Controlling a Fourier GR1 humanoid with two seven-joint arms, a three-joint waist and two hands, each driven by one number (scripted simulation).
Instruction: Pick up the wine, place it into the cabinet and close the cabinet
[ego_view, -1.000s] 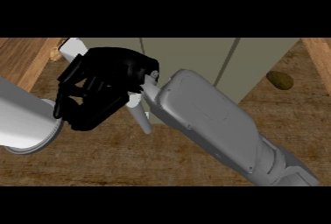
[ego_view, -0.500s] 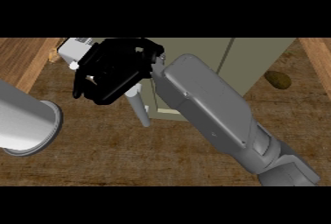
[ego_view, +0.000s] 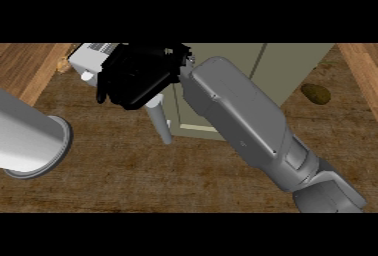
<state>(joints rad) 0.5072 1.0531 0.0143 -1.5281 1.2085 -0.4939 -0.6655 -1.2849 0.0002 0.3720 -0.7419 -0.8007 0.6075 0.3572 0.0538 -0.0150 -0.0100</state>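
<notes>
**Entry: right hand at the cabinet front, closing step apparently in hand**

Item 1. Fingers (ego_view: 118, 90) of the right hand (ego_view: 140, 75): they are curling downward toward 7 o'clock in a dark cluster, bunched rather than spread. Whether they are pinching anything cannot be told; the hand is hiding whatever lies beneath it.

Item 2. Pale slender bar (ego_view: 161, 122), possibly a door handle: it is projecting from under the hand toward 6 o'clock, just beside the fingers; contact cannot be confirmed.

Item 3. Right forearm (ego_view: 244, 125): grey, running from 5 o'clock up to the hand at 11 o'clock, crossing the cabinet front.

Item 4. Cabinet (ego_view: 280, 65): olive-grey panels are occupying the 12 o'clock area, with a vertical seam showing between two doors.

Item 5. Wine: it is not showing anywhere. Judged from this, it is either lying inside the cabinet or sitting hidden under the hand; which cannot be told.

Item 6. Left forearm (ego_view: 29, 135): a grey cylinder is entering at 9 o'clock; its hand is out of view.

Step in hand, as a judgement: the door work, placing being probably done. The next move is calling for the hand to swing the door toward its frame without snagging the bar.

Item 7. Surface (ego_view: 148, 180): brown wood grain, filling the lower half. A white boxed object (ego_view: 92, 54) is sitting at 11 o'clock, a brown rounded lump (ego_view: 316, 93) at 2 o'clock. Lighter wooden edging is framing both upper corners.
</notes>
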